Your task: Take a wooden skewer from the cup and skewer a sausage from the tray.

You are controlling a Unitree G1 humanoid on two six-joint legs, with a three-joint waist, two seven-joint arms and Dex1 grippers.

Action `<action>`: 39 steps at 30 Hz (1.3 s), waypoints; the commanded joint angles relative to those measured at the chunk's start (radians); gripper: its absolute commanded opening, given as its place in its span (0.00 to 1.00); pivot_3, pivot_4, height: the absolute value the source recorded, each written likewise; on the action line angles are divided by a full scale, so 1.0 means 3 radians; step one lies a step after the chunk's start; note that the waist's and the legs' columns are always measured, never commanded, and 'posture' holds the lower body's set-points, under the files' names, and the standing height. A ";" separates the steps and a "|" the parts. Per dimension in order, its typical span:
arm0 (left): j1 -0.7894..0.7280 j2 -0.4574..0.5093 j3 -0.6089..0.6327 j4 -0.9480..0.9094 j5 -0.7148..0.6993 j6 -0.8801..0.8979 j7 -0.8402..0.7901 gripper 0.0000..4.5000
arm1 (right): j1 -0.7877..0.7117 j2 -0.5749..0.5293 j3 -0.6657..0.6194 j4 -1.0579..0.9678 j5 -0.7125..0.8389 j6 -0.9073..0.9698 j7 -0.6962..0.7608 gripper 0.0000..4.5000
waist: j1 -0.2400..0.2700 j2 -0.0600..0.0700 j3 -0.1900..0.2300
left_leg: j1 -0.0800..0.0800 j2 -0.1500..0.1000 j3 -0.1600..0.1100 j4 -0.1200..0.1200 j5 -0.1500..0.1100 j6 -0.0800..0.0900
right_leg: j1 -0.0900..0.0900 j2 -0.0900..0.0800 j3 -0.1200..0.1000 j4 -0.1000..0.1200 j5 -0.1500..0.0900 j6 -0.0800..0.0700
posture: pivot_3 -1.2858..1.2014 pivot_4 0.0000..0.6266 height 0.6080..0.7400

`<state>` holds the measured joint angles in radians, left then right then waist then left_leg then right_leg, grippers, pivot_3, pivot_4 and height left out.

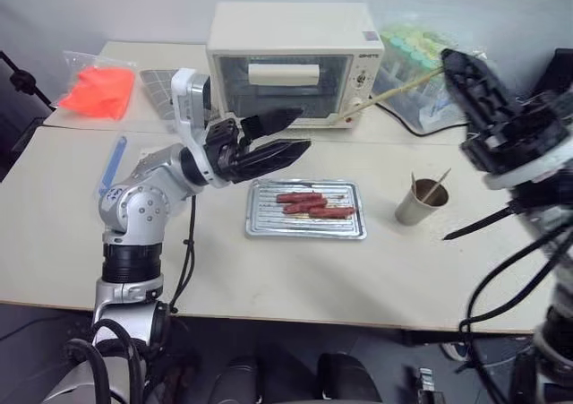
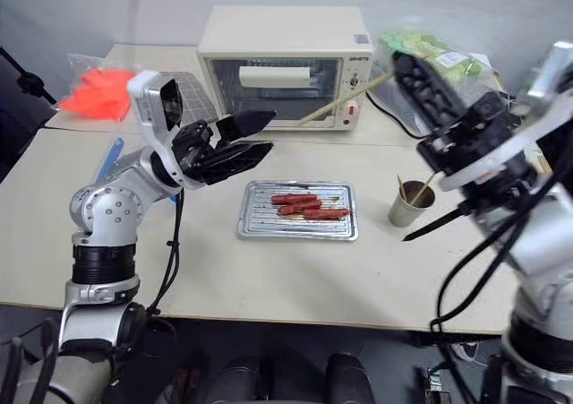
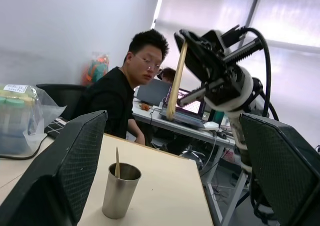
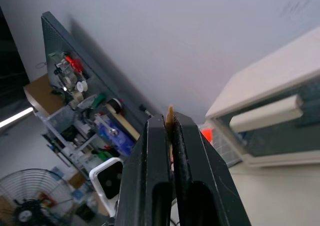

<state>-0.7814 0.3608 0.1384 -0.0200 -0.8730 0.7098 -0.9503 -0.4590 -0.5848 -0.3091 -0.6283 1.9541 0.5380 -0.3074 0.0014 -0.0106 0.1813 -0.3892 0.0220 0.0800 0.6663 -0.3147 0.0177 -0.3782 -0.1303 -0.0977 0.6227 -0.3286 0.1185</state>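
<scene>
- The wooden skewer (image 1: 394,89) is clamped between the closed fingers of the right gripper (image 1: 450,62), raised above the table.
- The left gripper (image 1: 285,133) is held open, just left of the tray (image 1: 306,228) with its sausages (image 1: 304,206).
- The cup (image 1: 419,200) is stood right of the tray.

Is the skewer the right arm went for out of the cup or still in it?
Out. The right gripper is shut on the skewer, raised well above the cup, which holds more skewers.
</scene>
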 commanded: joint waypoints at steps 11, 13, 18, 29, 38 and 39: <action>0.0012 -0.0005 -0.0095 -0.0188 -0.0038 0.0008 -0.0092 0.74 | 0.0003 0.0193 0.0285 -0.0175 0.0060 -0.0212 0.0022 0.00 | -0.0005 0.0000 0.0000 | -0.0007 -0.0005 -0.0017 0.0002 0.0001 0.0002 | 0.0003 -0.0003 -0.0015 -0.0002 0.0000 0.0000 | 0.52 0.24 1.00; 0.0016 -0.0025 -0.0100 -0.0196 -0.0042 0.0008 -0.0071 0.63 | 0.0007 0.0198 0.0282 -0.0167 0.0060 -0.0225 0.0038 0.00 | -0.0005 0.0000 0.0000 | -0.0007 -0.0005 -0.0017 0.0003 0.0001 0.0002 | 0.0003 -0.0003 -0.0015 -0.0002 0.0000 0.0000 | 0.52 0.24 1.00; -0.0001 -0.0076 -0.0133 -0.0232 -0.0042 0.0015 -0.0006 0.43 | 0.0028 0.0193 0.0287 -0.0162 0.0060 -0.0251 0.0068 0.00 | -0.0004 0.0000 0.0000 | -0.0007 -0.0005 -0.0018 0.0003 0.0001 0.0002 | 0.0003 -0.0003 -0.0015 -0.0002 0.0000 0.0000 | 0.52 0.24 1.00; 0.0083 -0.0283 -0.0066 -0.0372 -0.0228 0.0106 0.0203 0.30 | 0.0046 0.0204 0.0294 -0.0147 0.0023 -0.0296 0.0083 0.00 | -0.0004 0.0000 0.0000 | -0.0007 -0.0005 -0.0019 0.0003 0.0001 0.0002 | 0.0004 -0.0004 -0.0015 -0.0002 0.0000 0.0000 | 0.52 0.24 1.00; 0.0097 -0.0325 -0.0056 -0.0407 -0.0271 0.0081 0.0318 0.01 | 0.0044 0.0199 0.0298 -0.0148 0.0002 -0.0336 0.0084 0.00 | -0.0003 0.0000 0.0000 | -0.0007 -0.0005 -0.0020 0.0002 0.0001 0.0002 | 0.0004 -0.0004 -0.0016 -0.0002 0.0000 0.0000 | 0.52 0.24 1.00; 0.0092 -0.0323 -0.0052 -0.0404 -0.0276 0.0084 0.0324 0.01 | 0.0045 0.0197 0.0300 -0.0143 -0.0004 -0.0335 0.0086 0.00 | -0.0003 0.0000 0.0000 | -0.0007 -0.0005 -0.0019 0.0002 0.0001 0.0002 | 0.0004 -0.0004 -0.0016 -0.0002 0.0000 0.0000 | 0.52 0.24 1.00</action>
<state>-0.7503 0.2684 0.1027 -0.1077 -0.9280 0.7433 -0.8604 -0.4441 -0.5299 -0.2041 -0.6557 1.9526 0.4507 -0.2960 0.0004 -0.0106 0.1813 -0.3912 0.0204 0.0742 0.6670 -0.3144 0.0184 -0.3770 -0.1314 -0.1025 0.6220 -0.3286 0.1185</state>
